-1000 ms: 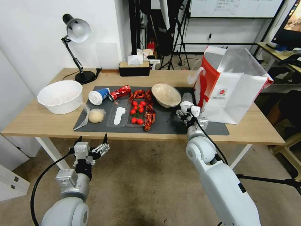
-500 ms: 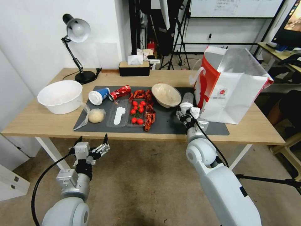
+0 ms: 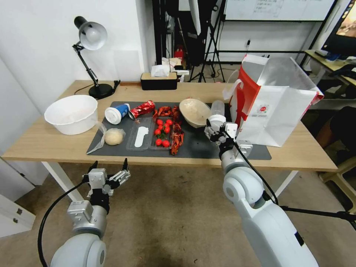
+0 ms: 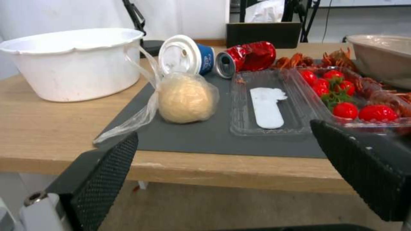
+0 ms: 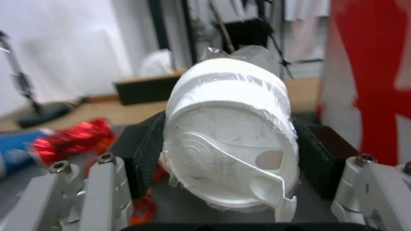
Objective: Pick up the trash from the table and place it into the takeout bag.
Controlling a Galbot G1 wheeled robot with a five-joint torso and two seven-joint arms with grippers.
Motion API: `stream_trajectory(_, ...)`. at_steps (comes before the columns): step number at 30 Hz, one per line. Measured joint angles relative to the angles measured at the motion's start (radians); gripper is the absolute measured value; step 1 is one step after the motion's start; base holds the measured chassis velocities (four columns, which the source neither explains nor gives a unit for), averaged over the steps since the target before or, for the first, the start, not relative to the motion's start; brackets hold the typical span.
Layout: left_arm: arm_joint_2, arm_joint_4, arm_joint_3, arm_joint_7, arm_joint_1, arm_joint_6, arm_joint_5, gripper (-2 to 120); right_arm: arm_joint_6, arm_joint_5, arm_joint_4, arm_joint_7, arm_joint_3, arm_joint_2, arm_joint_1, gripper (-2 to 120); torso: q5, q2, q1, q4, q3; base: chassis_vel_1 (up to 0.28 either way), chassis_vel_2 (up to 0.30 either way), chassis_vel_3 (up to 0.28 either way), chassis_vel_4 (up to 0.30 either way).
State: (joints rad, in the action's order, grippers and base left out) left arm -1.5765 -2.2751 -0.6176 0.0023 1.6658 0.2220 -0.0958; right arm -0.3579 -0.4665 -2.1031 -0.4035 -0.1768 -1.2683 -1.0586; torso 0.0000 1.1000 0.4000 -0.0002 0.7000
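Lab room, white wall, long light-wood table (image 3: 44, 142) with a dark grey mat (image 3: 193, 146) and a black desk lamp (image 3: 91, 37) at the back. Head view: the right gripper (image 3: 217, 130) sits over the mat's right part, clamped on the clear white-lidded cup (image 3: 216, 114), which is now tipped up off the mat, lid toward the robot; half a second ago the cup lay lower beside the beige disposable bowl (image 3: 195, 111), so the lift has begun. The takeout bag (image 3: 276, 111) stands open just to the right of the cup, mouth up. Other trash untouched on the mat: blue-and-white paper cup (image 3: 116, 112), crushed red can (image 3: 142, 108), clear bag with dough ball (image 3: 113, 136); a clamshell of cherry tomatoes (image 3: 162, 130) also there, and a white tub (image 3: 71, 113) on the bare wood left of the mat. The left gripper (image 3: 108, 167) is held in front of the table's front edge, fingers spread, holding nothing. Left wrist view: both open black pads frame the table edge, with the dough ball bag (image 4: 184, 98), paper cup (image 4: 186, 59) and red can (image 4: 246, 59) ahead (all lying on the mat, none touched). Right wrist view: lidded cup (image 5: 231, 134) wedged between the two black pads (image 5: 147, 157), film wrapped around it, the bag's red side (image 5: 368, 70) close behind. Judgement: grasp looks secure; the cup needs to clear the bag rim next.
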Motion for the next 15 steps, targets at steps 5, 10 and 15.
stream_trajectory(5, -0.003, 0.0, 0.003, 0.0, 0.001, 0.0, 0.006, 100, 0.081, -0.056, -0.059, 0.11, -0.029, 0.03, 0.021, 65, 0.0, 0.0, 0.0, 0.0002, 0.0, 0.0, 0.0, 0.0, 0.0)
stream_trajectory(10, -0.005, -0.001, 0.004, 0.001, 0.003, 0.0, 0.013, 100, 0.142, -0.109, -0.1, 0.168, -0.095, 0.069, 0.08, 65, 0.0001, 0.0, 0.0, 0.0003, 0.0, 0.0, 0.0, 0.0, 0.0)
stream_trajectory(15, -0.007, -0.002, 0.005, 0.001, 0.007, -0.002, 0.02, 100, 0.135, -0.156, -0.113, 0.143, -0.176, 0.117, 0.149, 65, 0.0002, 0.0, 0.0, 0.0002, 0.0, 0.0, 0.0, 0.0, 0.0)
